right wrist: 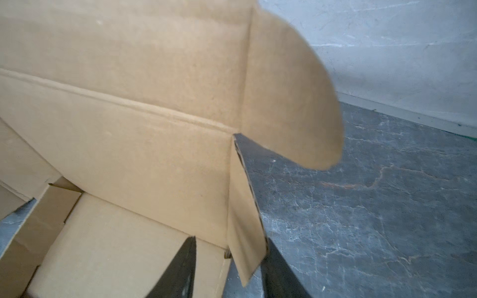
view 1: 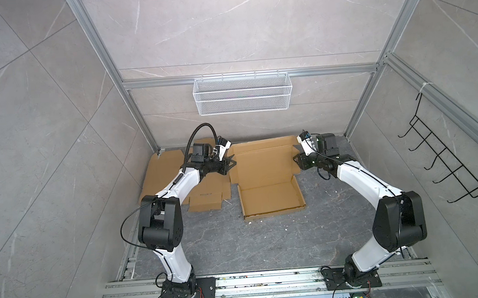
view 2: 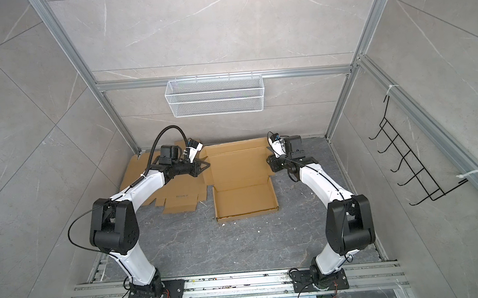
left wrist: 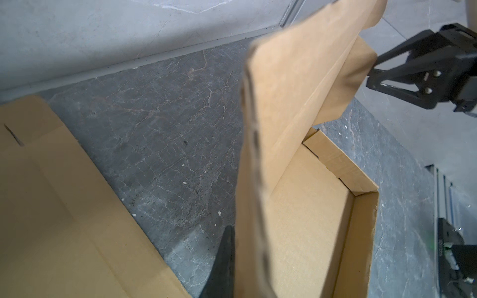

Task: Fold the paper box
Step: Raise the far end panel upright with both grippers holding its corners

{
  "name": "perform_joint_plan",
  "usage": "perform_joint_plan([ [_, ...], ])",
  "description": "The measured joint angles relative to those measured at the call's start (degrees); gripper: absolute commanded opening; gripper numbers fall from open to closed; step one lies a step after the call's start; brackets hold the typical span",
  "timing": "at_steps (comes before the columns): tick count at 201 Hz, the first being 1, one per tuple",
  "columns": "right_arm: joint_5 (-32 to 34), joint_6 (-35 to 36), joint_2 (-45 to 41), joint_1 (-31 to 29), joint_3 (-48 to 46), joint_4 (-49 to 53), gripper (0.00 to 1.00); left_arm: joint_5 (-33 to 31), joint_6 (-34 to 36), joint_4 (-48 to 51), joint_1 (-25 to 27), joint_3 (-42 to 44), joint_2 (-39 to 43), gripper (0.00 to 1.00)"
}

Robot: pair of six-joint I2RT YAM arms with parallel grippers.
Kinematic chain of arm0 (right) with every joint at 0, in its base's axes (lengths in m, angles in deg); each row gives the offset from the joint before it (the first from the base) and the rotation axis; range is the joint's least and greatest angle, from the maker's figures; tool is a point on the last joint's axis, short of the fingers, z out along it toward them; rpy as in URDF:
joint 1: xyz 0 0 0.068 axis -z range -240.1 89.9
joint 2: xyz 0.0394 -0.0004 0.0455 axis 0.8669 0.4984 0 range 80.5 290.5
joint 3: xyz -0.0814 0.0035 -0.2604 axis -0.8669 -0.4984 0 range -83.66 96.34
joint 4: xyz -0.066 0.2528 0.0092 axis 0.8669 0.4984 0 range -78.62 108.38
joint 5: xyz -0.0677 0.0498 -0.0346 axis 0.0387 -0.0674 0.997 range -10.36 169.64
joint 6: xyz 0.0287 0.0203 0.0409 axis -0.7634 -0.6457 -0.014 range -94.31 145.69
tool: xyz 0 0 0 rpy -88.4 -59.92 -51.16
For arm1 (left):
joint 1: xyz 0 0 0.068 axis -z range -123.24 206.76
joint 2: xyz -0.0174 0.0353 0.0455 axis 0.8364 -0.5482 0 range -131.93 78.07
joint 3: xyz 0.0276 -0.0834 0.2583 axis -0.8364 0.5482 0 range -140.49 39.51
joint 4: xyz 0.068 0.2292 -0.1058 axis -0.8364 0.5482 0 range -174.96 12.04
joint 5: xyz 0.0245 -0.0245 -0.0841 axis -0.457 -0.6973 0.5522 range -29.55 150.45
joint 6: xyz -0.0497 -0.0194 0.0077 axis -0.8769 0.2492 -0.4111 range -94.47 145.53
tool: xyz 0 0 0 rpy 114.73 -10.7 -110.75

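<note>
Paper box [view 1: 270, 196], lid-closing step. Left gripper [view 1: 231, 164] pinching lid [view 1: 261, 156] edge; right gripper [view 1: 296, 160] half-open astride side flap [right wrist: 245, 206]. Next, likely: tuck flap, lower lid.

Pale grey stone-look walls [view 1: 238, 26] enclose a dark grey veined floor [view 1: 253, 240] under soft, even light. A white wire basket [view 1: 242, 94] hangs from a metal frame [view 1: 250, 76] at twelve o'clock. A black hook rack [view 1: 450, 156] hangs at three, and metal rails [view 1: 270, 279] lie at six.

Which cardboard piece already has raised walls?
The middle box: its tray walls stand up. The sheet on the left lies flat.
</note>
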Motion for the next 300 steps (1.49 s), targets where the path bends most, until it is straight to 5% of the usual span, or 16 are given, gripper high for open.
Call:
perform_joint_plan([
  [140,4.61,3.06,4.96,2.19,5.29,2.58,0.64,2.62,6.95,5.33,-0.02,-4.63,-2.47,0.0],
  [194,-4.46,2.84,6.25,3.52,5.49,-0.33,0.66,3.3,7.43,5.38,-0.04,-5.4,-3.21,0.0],
  [256,-11.17,3.17,9.03,4.42,6.58,-1.75,0.49,3.48,7.26,5.57,-0.42,-6.14,-4.46,0.0],
  [300,-11.21,2.97,8.39,4.37,4.52,-2.19,0.24,2.1,4.96,3.82,-0.39,-6.08,-4.55,0.0],
])
